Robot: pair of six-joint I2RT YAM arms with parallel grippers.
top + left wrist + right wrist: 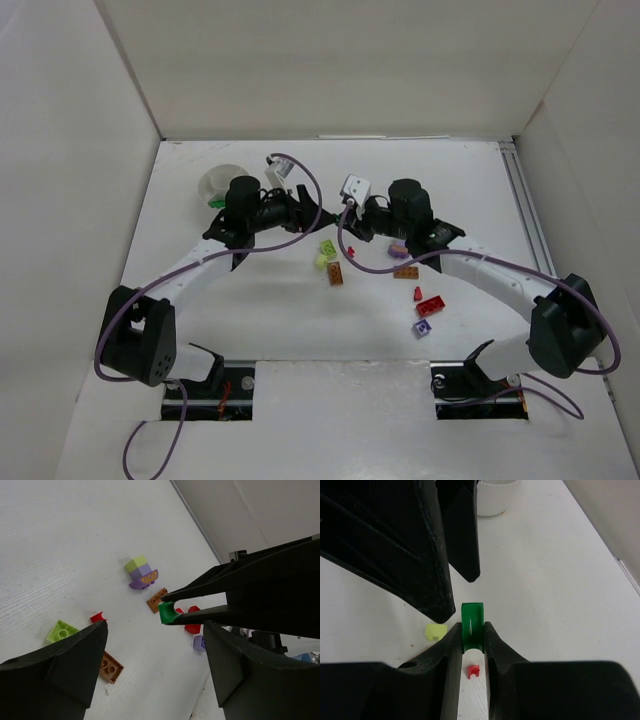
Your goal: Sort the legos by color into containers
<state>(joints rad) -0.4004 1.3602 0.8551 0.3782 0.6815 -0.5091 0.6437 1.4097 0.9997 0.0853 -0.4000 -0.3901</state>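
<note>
My right gripper [472, 639] is shut on a small green curved lego [472, 624] and holds it above the table. In the left wrist view the same green lego [167, 613] sits at the tips of the right gripper's thin fingers [210, 612]. My left gripper [155, 652] is open and empty, its jaws wide apart, facing the green lego from close by. In the top view the two grippers, left [320, 217] and right [341, 222], meet mid-table. The white dish [222, 183] stands at the back left, with something green at its near side.
Loose legos lie below the grippers: lime ones [327, 247], an orange-brown one [335, 273], a small red one [350, 251], a purple-and-lime stack [398, 250], another orange-brown one [405, 271], red ones [430, 306] and a pale purple one [423, 327]. White walls enclose the table.
</note>
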